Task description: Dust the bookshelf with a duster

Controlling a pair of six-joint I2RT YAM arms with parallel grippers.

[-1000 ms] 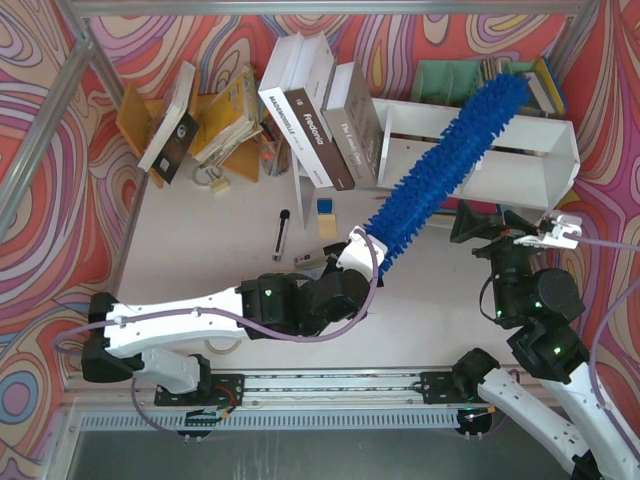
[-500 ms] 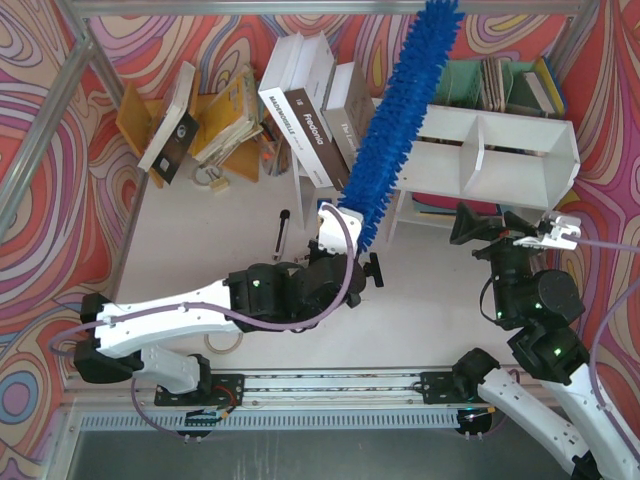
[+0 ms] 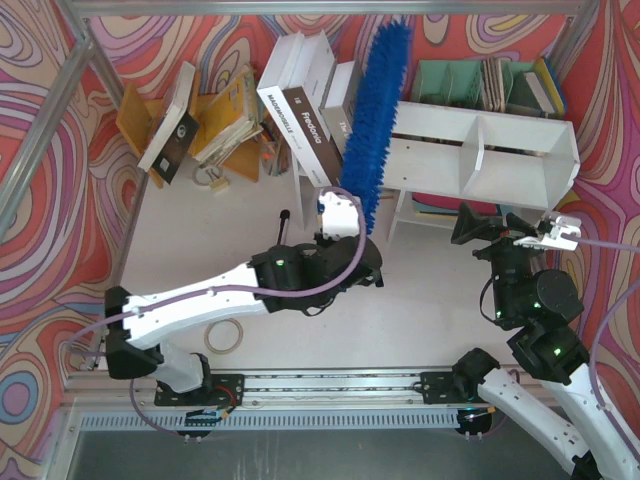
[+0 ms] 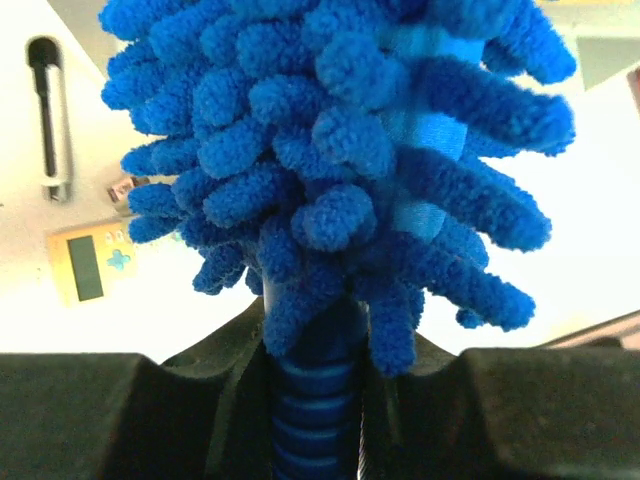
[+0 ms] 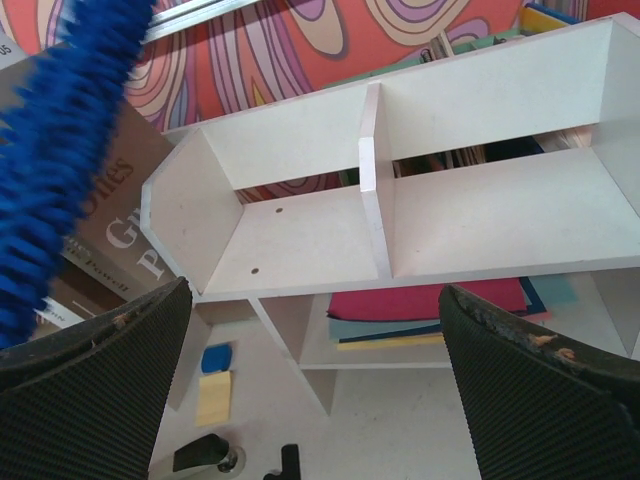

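The left gripper [image 3: 342, 205] is gripping the duster [image 3: 376, 110] by its lower end, jaws closed on it. The blue head is stretching away from the arms and lying across the left end of the bookshelf [image 3: 520, 128], between it and the leaning books [image 3: 305, 125]. Whether it is touching the shelf is unclear. The right gripper [image 3: 476, 224] is hovering near the shelf's front, about level with the divider. A tape roll [image 3: 225, 337] is lying on the worktop [image 3: 200, 250] beside the left arm.
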